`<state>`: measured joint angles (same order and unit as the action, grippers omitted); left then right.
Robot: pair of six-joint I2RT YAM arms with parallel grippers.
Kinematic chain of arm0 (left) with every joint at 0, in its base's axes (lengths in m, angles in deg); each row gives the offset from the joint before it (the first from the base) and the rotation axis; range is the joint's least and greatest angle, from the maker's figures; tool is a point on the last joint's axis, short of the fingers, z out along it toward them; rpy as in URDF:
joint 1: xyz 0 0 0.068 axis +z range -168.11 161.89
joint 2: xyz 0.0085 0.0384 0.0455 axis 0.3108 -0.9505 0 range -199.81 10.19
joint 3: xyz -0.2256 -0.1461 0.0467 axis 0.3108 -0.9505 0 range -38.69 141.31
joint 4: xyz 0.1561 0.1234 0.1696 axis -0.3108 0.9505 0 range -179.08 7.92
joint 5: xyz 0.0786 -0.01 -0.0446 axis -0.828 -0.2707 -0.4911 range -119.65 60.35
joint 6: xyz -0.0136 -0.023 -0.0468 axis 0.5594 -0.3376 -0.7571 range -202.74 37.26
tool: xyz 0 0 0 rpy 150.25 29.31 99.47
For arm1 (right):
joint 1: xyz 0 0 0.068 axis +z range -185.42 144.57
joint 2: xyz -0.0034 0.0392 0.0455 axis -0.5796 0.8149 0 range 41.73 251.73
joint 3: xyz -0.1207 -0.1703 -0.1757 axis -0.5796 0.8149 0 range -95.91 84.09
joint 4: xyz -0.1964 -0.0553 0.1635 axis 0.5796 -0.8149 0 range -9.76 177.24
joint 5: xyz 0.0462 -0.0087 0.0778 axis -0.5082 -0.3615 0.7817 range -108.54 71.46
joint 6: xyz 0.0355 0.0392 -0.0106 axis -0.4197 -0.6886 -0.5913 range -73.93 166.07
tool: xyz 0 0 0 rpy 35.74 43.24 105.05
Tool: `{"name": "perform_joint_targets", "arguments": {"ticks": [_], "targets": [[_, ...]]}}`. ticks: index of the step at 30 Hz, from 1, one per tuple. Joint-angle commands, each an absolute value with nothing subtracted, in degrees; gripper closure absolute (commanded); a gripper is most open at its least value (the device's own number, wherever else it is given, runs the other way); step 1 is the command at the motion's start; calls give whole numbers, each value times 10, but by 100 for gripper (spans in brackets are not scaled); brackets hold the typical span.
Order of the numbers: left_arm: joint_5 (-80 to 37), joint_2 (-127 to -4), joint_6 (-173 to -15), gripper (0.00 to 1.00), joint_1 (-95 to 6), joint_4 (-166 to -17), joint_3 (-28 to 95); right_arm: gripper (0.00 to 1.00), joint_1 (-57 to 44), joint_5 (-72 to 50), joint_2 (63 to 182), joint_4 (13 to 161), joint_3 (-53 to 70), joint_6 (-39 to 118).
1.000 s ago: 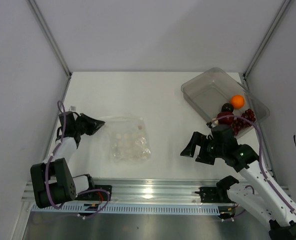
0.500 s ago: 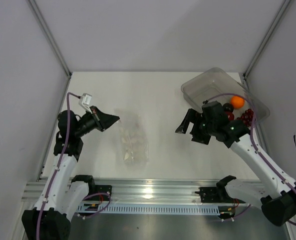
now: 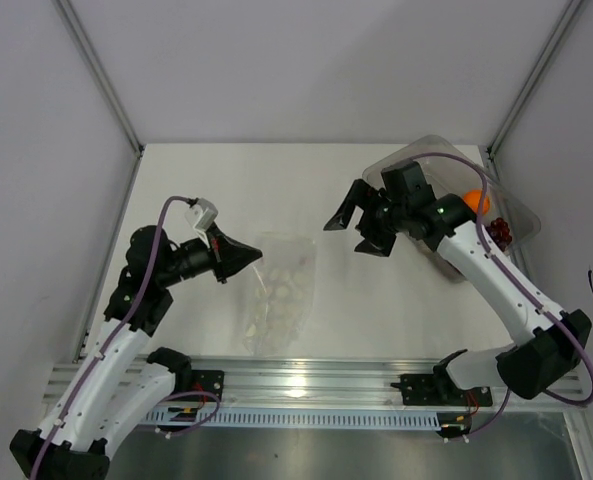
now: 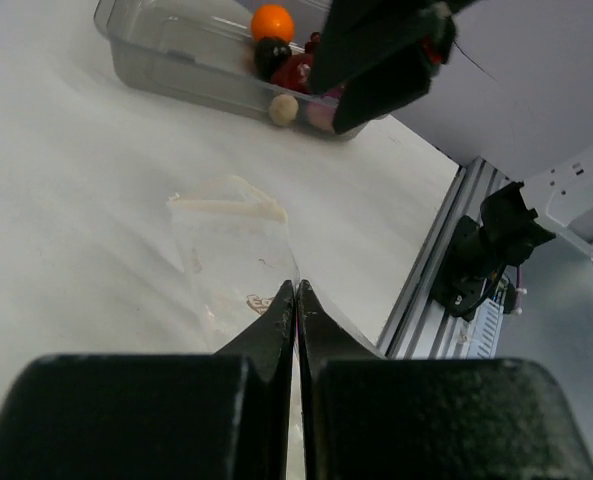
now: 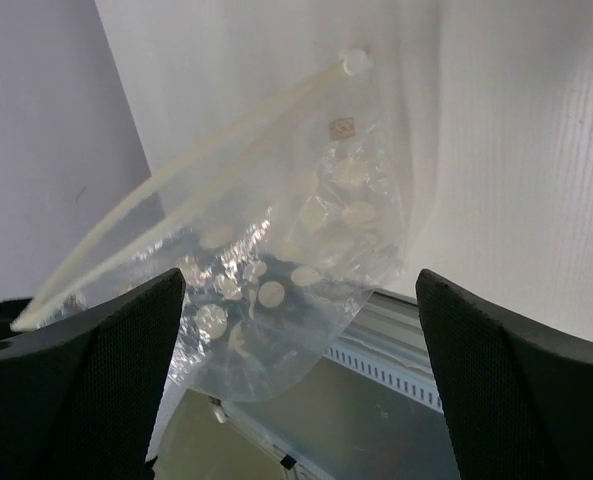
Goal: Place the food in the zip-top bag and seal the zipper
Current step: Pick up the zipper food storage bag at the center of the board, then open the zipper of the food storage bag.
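bag (image 3: 281, 290) hangs between the arms, its edge clamped in the left gripper (image 3: 248, 256); right gripper (image 3: 354, 232) gapes near it, food (image 3: 476, 203) lies in the bin (image 3: 416, 165): mouth-opening step, next the right should catch the other lip.

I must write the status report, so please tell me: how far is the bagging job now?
Done: bag picked up off the table. In hand: left gripper shut on the bag at its edge, holding it up; right gripper open, empty, near it. Left: move the food from the bin into the bag, seal the zipper.
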<state>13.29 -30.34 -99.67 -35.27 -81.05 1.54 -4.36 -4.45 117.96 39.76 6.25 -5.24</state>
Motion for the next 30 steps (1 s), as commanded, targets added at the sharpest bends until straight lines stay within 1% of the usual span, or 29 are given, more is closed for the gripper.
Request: {"name": "perform_joint_targets", "arguments": {"ticks": [1,3,9,13,14,19,23,30], "targets": [[112,-286,-933,99,-381,-791,53,1,-47,-4,1222,379,4,-73],[108,-281,-929,99,-398,-789,56,1,-53,31,1247,367,-11,-75],[103,-271,-928,99,-428,-796,39,2,-55,69,1326,347,-62,-85],[89,-272,-928,99,-445,-798,37,7,-47,101,1357,349,-67,-101],[83,-273,-926,100,-451,-796,40,9,-41,101,1359,349,-64,-102],[73,-277,-920,99,-459,-790,46,11,-25,85,1330,378,-5,-125],[73,-282,-921,99,-460,-793,43,10,-34,83,1302,401,33,-135],[72,-281,-917,99,-461,-792,39,9,-46,79,1283,390,53,-118]]}}
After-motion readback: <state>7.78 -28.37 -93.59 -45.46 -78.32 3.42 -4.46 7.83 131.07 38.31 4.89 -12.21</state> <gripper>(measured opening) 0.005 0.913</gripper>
